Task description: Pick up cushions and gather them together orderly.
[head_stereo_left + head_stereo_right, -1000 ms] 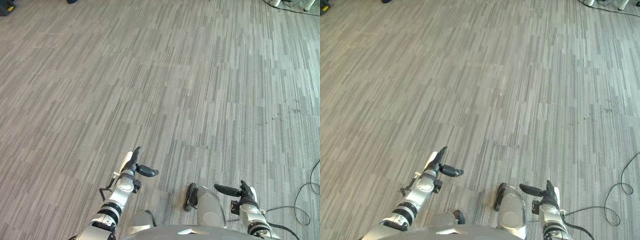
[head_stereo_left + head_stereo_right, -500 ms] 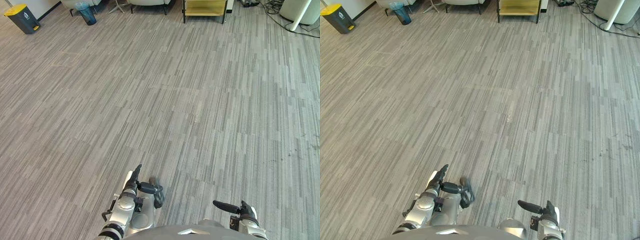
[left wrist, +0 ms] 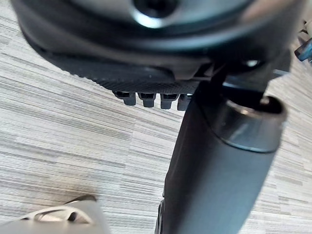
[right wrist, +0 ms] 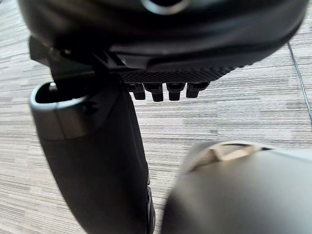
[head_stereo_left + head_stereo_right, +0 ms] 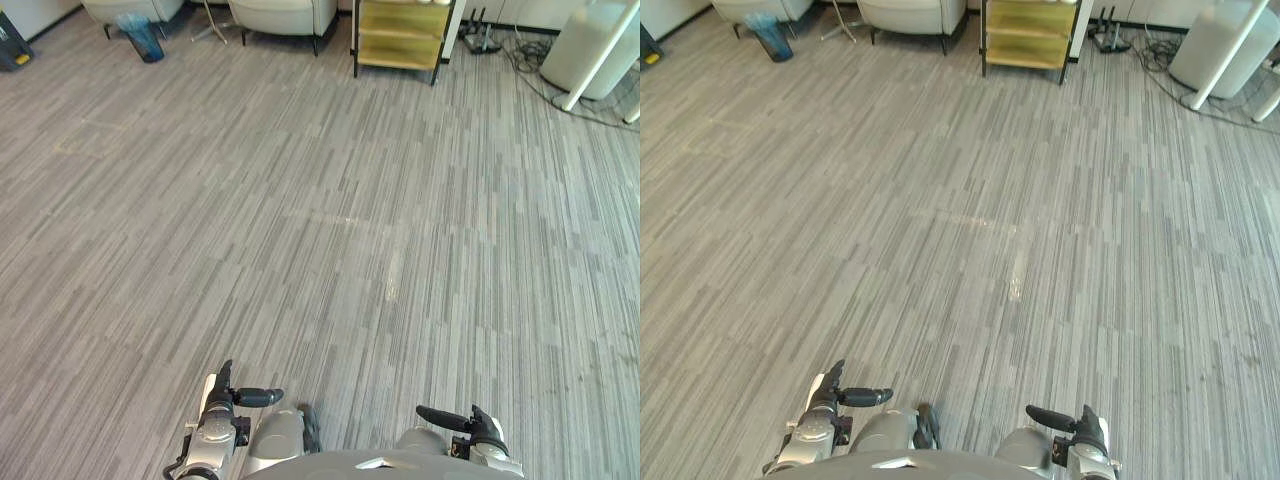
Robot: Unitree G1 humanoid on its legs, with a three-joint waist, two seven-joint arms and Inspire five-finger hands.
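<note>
Left hand (image 5: 221, 398), right hand (image 5: 479, 427), both empty

The left hand (image 5: 220, 398) shows at the bottom edge, left of centre, on the end of the silver-grey left arm (image 5: 207, 452). Its fingers (image 3: 148, 99) are straight and point up the frame, its thumb (image 5: 256, 397) sticks out sideways to the right, and it holds nothing. The right hand (image 5: 482, 428) sits at the bottom edge, right of centre, slightly lower in the frame. Its thumb (image 5: 438, 415) reaches out to the left, its fingers (image 4: 156, 91) lie straight in a row, and it is empty.
</note>
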